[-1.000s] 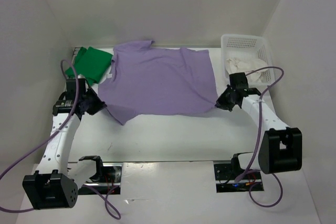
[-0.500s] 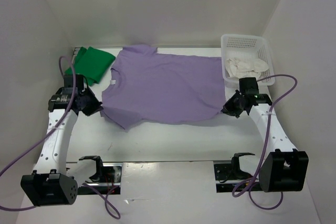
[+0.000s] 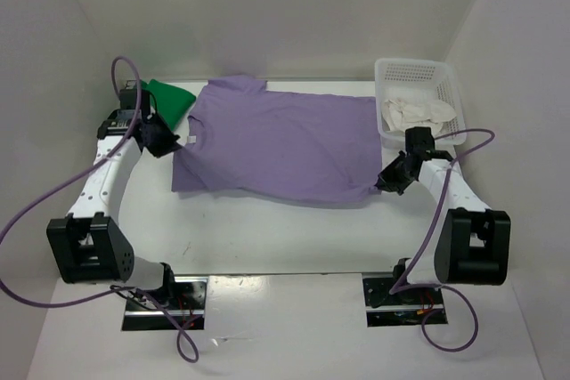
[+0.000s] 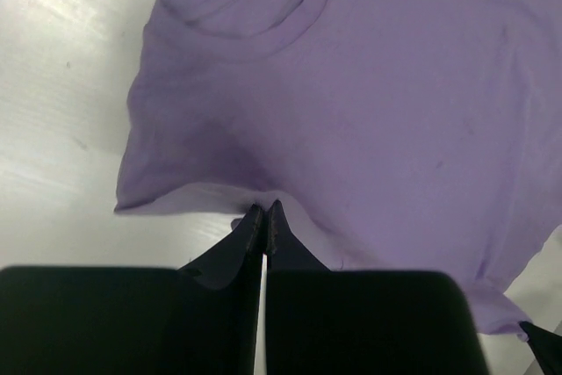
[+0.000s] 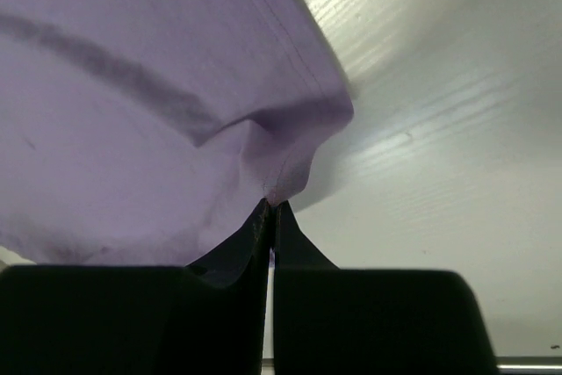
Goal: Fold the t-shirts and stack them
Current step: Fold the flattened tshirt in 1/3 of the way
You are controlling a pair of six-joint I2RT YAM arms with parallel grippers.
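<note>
Because the table (image 3: 267, 229) serves as the folding surface, the lavender shirt (image 3: 280, 144) lies spread across it, held at opposite edges. The basket (image 3: 410, 64) stores the crumpled cream shirt (image 3: 419, 113). The left arm partly hides the green shirt (image 3: 174, 100). The left claw (image 4: 265, 212) pinches the shoulder edge and the right claw (image 5: 270, 208) pinches the hem corner.

Soft matt cloth of the lavender t-shirt (image 3: 276, 144), faintly creased, matt green t-shirt (image 3: 171, 101) cloth beside it, crumpled cream t-shirt (image 3: 417, 113), white plastic lattice basket (image 3: 410, 66), smooth glossy white worktop (image 3: 267, 229), matt black plastic of my left tool (image 4: 265, 210) and right tool (image 5: 268, 208)
</note>
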